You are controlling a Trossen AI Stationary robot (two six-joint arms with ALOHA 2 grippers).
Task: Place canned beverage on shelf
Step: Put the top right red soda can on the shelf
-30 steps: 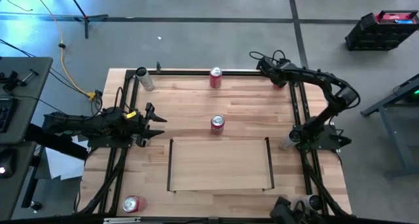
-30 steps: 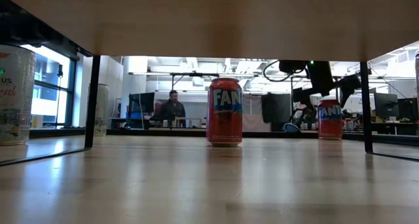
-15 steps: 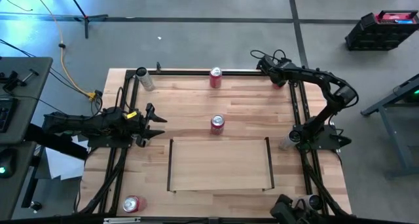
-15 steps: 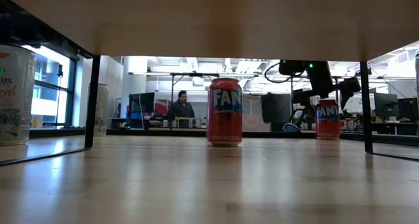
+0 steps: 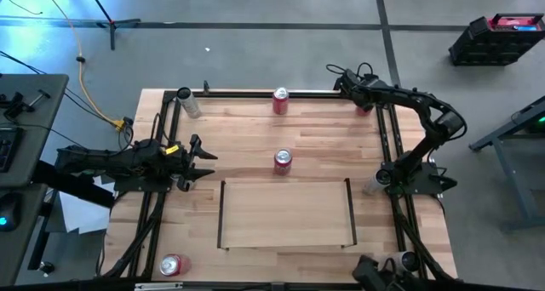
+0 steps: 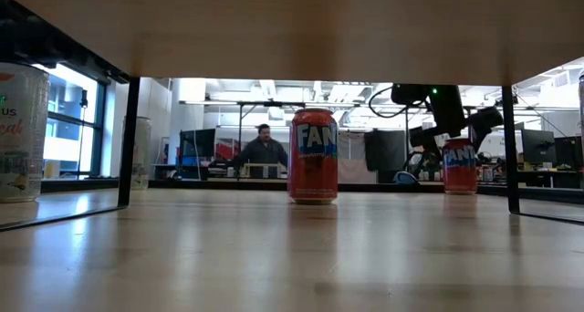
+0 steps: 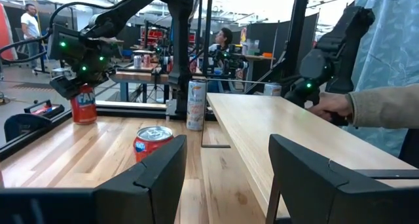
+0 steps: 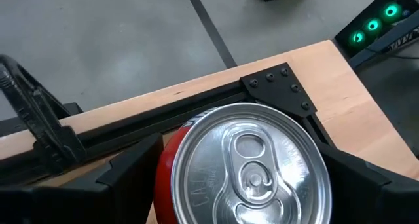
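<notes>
Right end effector (image 5: pixel 361 104) straddling a red can (image 8: pixel 242 165) at the bench's far right corner.
Its fingers stand apart around the can; left end effector (image 5: pixel 207 162), fingers apart, waits beside the bare shelf (image 5: pixel 285 214).

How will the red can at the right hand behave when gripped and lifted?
The red can is smooth, round metal, so probably slippery between the right hand's fingers. Its tab looks unopened, so it is likely full and fairly heavy. Upright and taller than wide, it could tip if nudged.

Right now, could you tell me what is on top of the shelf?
Nothing stands on the shelf; its pale wood top is bare between the dark rails. The nearest can stands on the table just beyond it. From above, what lies under the shelf is covered.
</notes>
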